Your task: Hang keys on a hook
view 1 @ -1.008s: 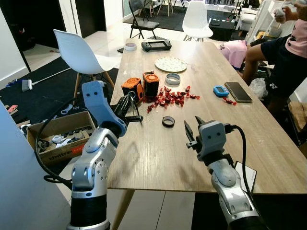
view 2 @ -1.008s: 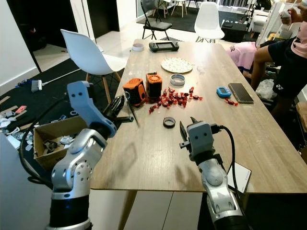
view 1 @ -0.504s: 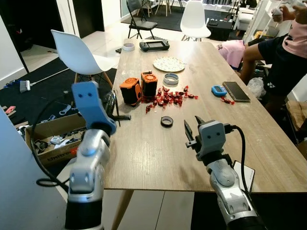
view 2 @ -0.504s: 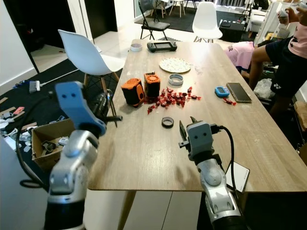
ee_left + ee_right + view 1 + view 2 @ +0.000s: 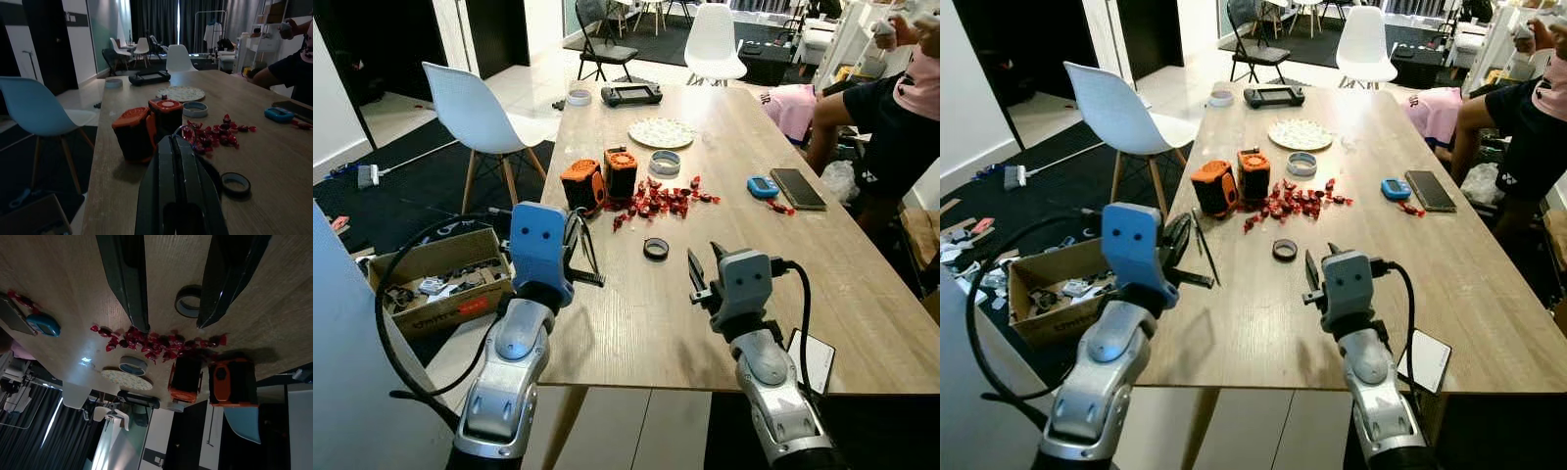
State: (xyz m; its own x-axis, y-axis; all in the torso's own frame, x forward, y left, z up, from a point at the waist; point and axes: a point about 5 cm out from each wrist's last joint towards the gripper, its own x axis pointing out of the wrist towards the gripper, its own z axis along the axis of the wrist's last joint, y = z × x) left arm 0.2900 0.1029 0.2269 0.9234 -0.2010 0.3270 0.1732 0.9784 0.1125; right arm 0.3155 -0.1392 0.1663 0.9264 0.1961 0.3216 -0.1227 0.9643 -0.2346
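Swung back in over the counter's [image 5: 636,323] left edge, the left tool [image 5: 582,257] is pressed together, keys and hook unidentifiable (hanging not begun), while the right tool [image 5: 703,266] is held spread.

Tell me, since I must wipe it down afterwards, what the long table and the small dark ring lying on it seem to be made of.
The long light-brown table looks like wood or wood-look laminate: pale lengthwise grain, matte with soft glare. The small black ring appears to be a tape roll, dull dark outside; its exact material is unclear.
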